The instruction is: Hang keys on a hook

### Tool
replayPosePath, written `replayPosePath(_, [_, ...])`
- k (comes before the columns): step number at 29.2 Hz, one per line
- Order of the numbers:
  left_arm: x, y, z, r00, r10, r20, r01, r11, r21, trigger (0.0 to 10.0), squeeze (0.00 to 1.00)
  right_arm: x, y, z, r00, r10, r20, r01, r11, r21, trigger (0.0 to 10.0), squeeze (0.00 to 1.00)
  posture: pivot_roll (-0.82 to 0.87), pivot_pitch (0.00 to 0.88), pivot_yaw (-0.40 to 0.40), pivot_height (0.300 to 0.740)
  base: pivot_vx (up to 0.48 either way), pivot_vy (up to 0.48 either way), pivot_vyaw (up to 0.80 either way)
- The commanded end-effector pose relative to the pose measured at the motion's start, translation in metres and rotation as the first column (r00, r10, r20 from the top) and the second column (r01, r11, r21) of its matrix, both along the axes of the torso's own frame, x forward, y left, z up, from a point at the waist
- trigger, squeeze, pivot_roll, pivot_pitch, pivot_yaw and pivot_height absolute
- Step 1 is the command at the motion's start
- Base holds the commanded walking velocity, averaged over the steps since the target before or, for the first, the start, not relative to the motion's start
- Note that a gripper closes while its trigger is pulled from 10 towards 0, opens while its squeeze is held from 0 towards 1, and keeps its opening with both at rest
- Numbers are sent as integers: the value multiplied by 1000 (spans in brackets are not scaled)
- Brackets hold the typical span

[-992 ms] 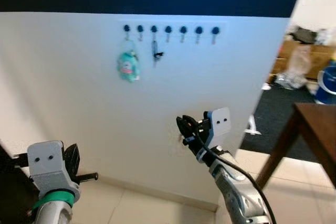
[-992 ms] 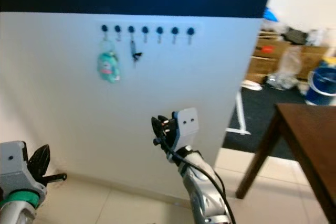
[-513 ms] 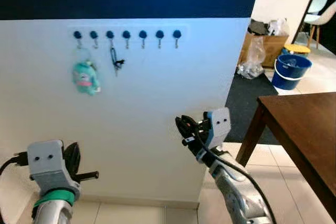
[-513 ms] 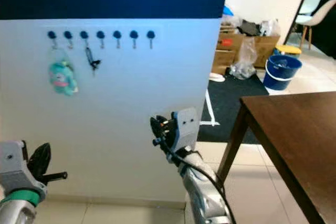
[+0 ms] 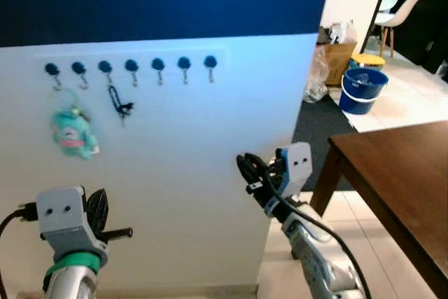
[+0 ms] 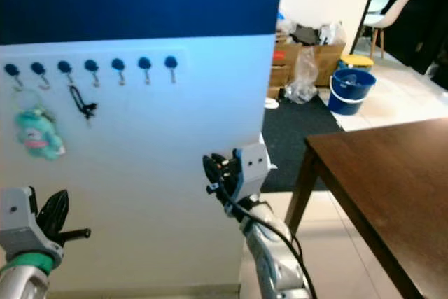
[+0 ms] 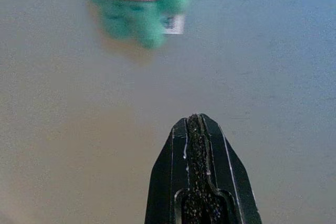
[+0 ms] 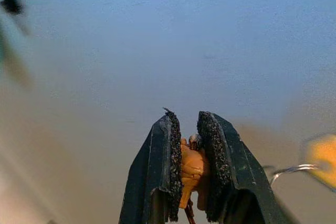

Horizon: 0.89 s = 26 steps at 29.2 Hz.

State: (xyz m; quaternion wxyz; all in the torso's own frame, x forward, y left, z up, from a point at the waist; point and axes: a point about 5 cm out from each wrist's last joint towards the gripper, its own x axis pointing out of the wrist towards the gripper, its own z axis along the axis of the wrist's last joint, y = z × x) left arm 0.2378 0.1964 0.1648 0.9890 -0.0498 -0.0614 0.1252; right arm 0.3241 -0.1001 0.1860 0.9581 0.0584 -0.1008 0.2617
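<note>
Seven hooks [image 5: 131, 66]: shifted toward 9 o'clock as my head turned; also nearer.
Right gripper [image 8: 189, 167]: clamped on orange key fob [image 8: 192, 167], below rack.
Left gripper [image 7: 195, 140]: fingers together, empty.

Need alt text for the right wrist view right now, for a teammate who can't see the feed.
The right gripper is shut on a small orange keychain piece, its two black fingers pointing at a plain white wall. A blurred yellow-orange shape with a metal ring sits at one edge; what it is cannot be told.
</note>
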Motion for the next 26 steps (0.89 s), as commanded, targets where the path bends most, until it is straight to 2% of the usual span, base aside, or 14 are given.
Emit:
replayPosePath(1, [-3,5,-5,999,20,-25,-20,1000,-3,10000,0,-2,4,0,1000,23,-3,-23,1000,0,10000,0,-59,5,140,740,0,0,0])
replayPosePath(13, [-2,4,-6,1000,16,-27,-16,1000,-3,10000,0,-7,13,13,995,77,62,-78,997,21,10000,0,-61,5,142,740,0,0,0])
replayPosePath(17, [-2,3,-5,1000,11,-28,-11,1000,-2,10000,0,-2,21,28,991,89,98,-93,995,38,10000,0,-65,4,147,740,0,0,0])
replayPosePath(19, [-2,3,-5,1000,11,-28,-11,1000,-2,10000,0,-2,21,28,991,89,98,-93,995,38,10000,0,-65,4,147,740,0,0,0])
replayPosePath(21, [-1,3,-5,1000,6,-28,-6,1000,0,10000,0,3,28,40,987,101,122,-104,994,22,10000,0,-63,2,149,740,0,0,0])
replayPosePath(26, [-1,3,-5,1000,5,-28,-5,1000,1,10000,0,6,31,47,986,105,126,-107,994,12,10000,0,-66,1,150,740,0,0,0])
